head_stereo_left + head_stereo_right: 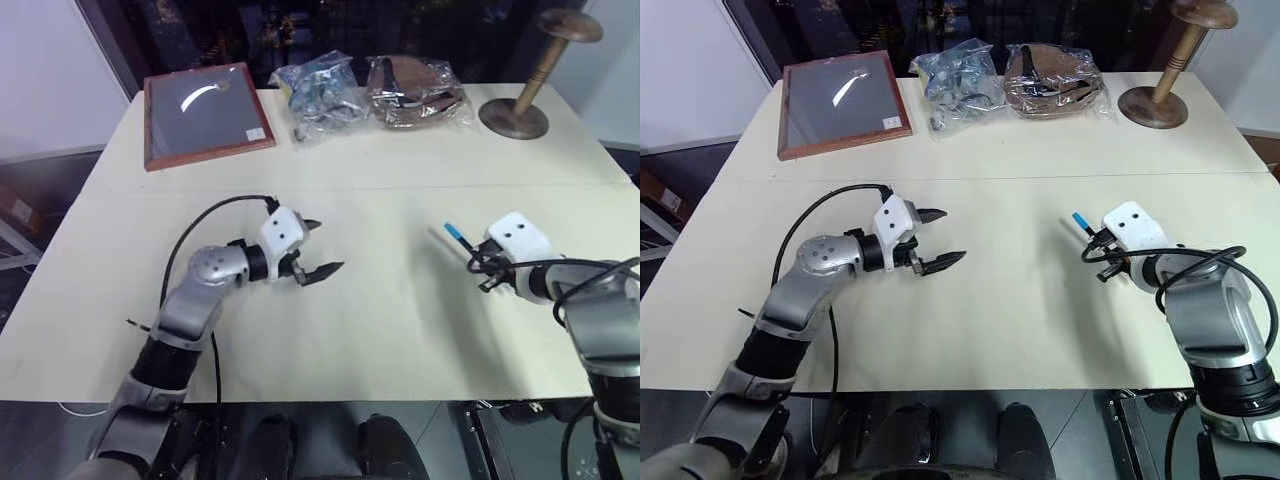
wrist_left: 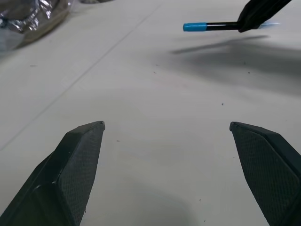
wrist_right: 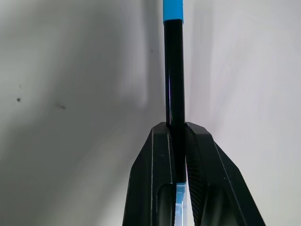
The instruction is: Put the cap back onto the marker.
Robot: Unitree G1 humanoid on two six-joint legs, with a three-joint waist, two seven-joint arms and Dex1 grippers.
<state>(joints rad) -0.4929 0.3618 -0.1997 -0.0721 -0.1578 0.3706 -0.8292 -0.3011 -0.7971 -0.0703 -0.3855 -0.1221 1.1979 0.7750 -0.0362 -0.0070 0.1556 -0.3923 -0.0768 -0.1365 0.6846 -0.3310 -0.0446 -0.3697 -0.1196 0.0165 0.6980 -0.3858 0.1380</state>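
My right gripper (image 3: pixel 175 129) is shut on the thin black marker (image 3: pixel 174 70), held a little above the right side of the cream table (image 1: pixel 400 340). The marker (image 1: pixel 466 244) sticks out past the fingers toward the table's middle. The short bright-blue cap (image 1: pixel 452 232) sits on its free end, in line with the shaft. A pale-blue stretch of the marker shows between the shut fingers. My left gripper (image 1: pixel 327 247) hangs open and empty over the table's middle-left, pointing toward the marker and well apart from it. In the left wrist view the cap (image 2: pixel 194 27) lies beyond its fingertips.
A wood-framed dark panel (image 1: pixel 205 112) lies at the back left. Two clear plastic bags (image 1: pixel 322 90) (image 1: pixel 412 90) of small items sit at the back middle. A wooden stand (image 1: pixel 520 110) with a round base is at the back right.
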